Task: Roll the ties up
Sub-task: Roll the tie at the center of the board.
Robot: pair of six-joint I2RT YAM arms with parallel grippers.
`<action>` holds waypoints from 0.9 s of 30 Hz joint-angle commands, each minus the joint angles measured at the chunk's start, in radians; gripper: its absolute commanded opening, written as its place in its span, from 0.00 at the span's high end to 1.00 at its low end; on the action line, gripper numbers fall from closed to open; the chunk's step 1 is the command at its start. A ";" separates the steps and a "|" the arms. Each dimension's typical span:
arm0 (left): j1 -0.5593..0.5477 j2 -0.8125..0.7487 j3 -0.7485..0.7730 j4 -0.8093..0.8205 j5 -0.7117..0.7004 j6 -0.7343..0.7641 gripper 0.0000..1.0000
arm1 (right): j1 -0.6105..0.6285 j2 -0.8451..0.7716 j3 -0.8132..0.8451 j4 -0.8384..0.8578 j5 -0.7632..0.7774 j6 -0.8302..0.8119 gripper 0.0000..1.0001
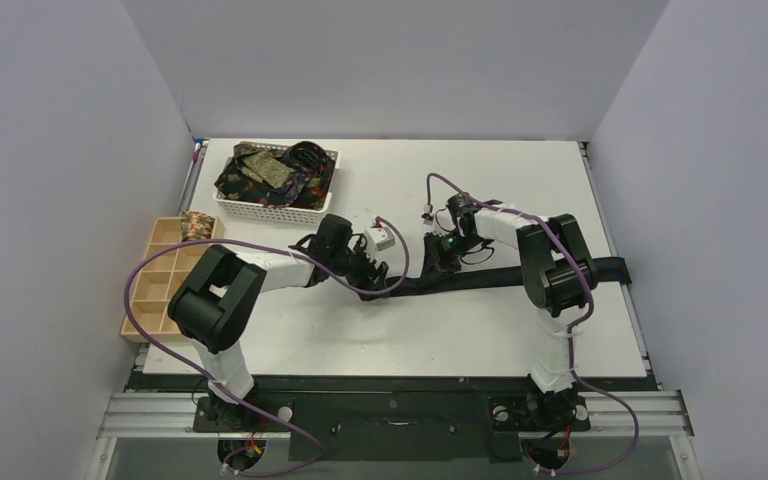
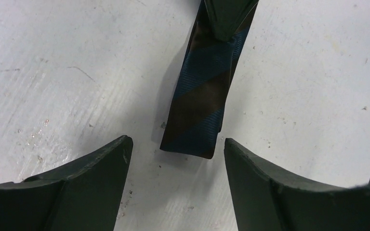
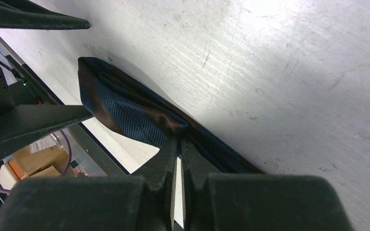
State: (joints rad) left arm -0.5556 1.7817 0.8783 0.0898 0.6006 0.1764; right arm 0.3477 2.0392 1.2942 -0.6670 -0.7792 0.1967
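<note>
A dark tie with blue and brown stripes (image 1: 480, 278) lies flat across the middle of the white table (image 1: 480, 190). Its narrow end (image 2: 200, 106) lies just ahead of my left gripper (image 2: 177, 144), which is open and empty, one finger on each side of the tie's tip. My right gripper (image 3: 178, 140) is shut on the tie (image 3: 125, 108) a short way up from that end, pinching the fabric and lifting a fold. It also shows at the top of the left wrist view (image 2: 229, 17). In the top view the left gripper (image 1: 375, 275) and right gripper (image 1: 440, 255) stand close together.
A white lattice basket (image 1: 332, 170) with several patterned ties stands at the back left. A pale wooden compartment tray (image 1: 155, 290) at the left edge holds one rolled patterned tie (image 1: 197, 224). The tie's wide end (image 1: 615, 268) reaches the table's right edge.
</note>
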 commanded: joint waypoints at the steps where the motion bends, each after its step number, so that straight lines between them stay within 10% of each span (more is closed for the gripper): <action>1: -0.026 0.046 0.022 -0.039 0.014 0.098 0.34 | -0.001 0.016 -0.035 0.033 0.167 -0.057 1.00; 9: -0.047 -0.011 0.023 -0.029 0.030 0.145 0.63 | 0.005 0.010 -0.045 0.042 0.187 -0.054 1.00; 27: -0.139 0.063 0.154 0.116 -0.027 -0.016 0.63 | 0.021 0.011 -0.056 0.065 0.181 -0.033 1.00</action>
State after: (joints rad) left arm -0.6926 1.8103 0.9813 0.1253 0.5938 0.1780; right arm 0.3531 2.0308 1.2781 -0.6445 -0.7776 0.2054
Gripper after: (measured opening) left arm 0.365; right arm 0.008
